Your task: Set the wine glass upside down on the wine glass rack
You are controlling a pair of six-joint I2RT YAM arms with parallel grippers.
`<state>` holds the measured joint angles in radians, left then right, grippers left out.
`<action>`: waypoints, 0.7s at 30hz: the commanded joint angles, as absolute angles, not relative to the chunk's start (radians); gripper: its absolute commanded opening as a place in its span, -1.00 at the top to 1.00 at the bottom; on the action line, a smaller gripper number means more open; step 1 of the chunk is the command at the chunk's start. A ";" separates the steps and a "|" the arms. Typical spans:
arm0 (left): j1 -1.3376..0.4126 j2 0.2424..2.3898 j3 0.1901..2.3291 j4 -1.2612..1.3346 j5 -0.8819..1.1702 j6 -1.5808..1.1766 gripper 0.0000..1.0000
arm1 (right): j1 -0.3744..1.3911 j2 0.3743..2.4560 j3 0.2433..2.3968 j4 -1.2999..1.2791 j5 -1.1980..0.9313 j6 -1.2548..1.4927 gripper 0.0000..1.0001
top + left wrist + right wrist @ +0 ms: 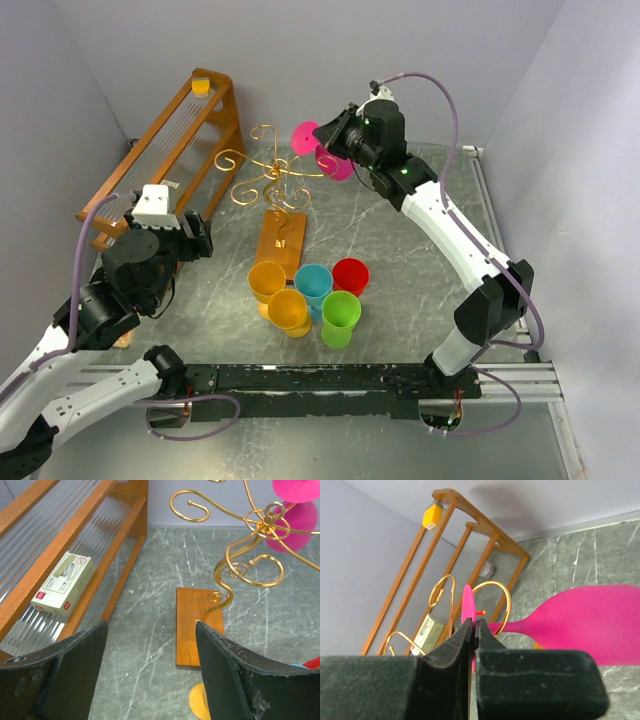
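The pink wine glass [335, 165] hangs bowl down at the right side of the gold wire wine glass rack [270, 180], which stands on a small wooden base [280, 242]. My right gripper [322, 138] is shut on the glass's flat pink foot [467, 605]. The stem runs through a gold curl [505, 605] to the bowl [590, 622]. My left gripper [150, 645] is open and empty, high over the table, facing the rack's base [199, 625]; the pink glass [295, 520] shows at upper right.
A large slanted orange wooden shelf rack [165, 150] stands at the back left with a small box [62, 582] on it. Several coloured plastic glasses [310, 295] stand grouped in front of the rack's base.
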<state>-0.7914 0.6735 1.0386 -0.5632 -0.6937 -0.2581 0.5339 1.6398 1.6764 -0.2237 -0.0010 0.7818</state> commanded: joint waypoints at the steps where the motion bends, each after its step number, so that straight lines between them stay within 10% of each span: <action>1: -0.796 0.673 1.019 -0.516 -0.650 -0.215 -0.62 | 0.537 1.612 1.671 -0.160 0.077 0.792 1.00; 21: -0.796 0.693 1.003 -0.490 -0.570 -0.184 -0.62 | 0.537 1.723 1.769 -0.162 0.022 0.784 1.00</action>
